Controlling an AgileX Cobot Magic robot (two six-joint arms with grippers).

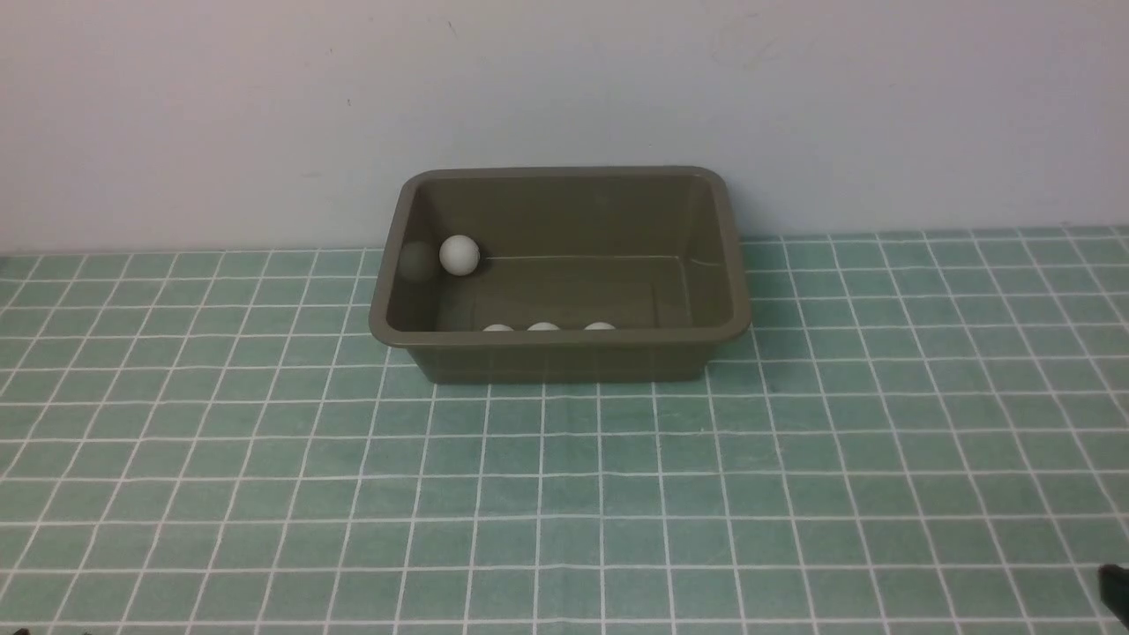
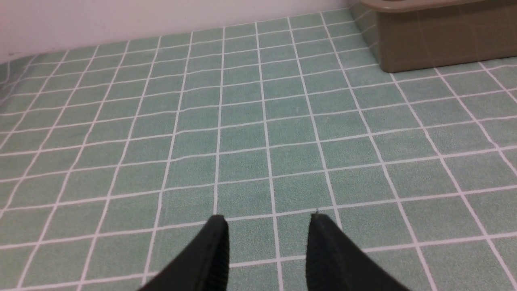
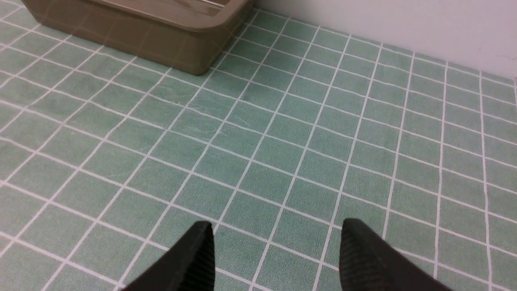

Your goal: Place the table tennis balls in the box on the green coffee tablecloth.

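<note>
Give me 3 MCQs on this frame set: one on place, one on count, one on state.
1. Where does the fully visible table tennis ball lie?
A. In the box's far-left corner
B. On the cloth in front of the box
C. On the box's rim

2. How many white balls show inside the box?
A. Two
B. Four
C. Six

3. What does the right gripper hold?
A. A ball
B. The box's rim
C. Nothing

Key:
1 A: the front view shows it by the far-left inner wall.
2 B: that ball plus three tops peeking over the near rim.
3 C: only green tablecloth shows between its parted jaws.
</note>
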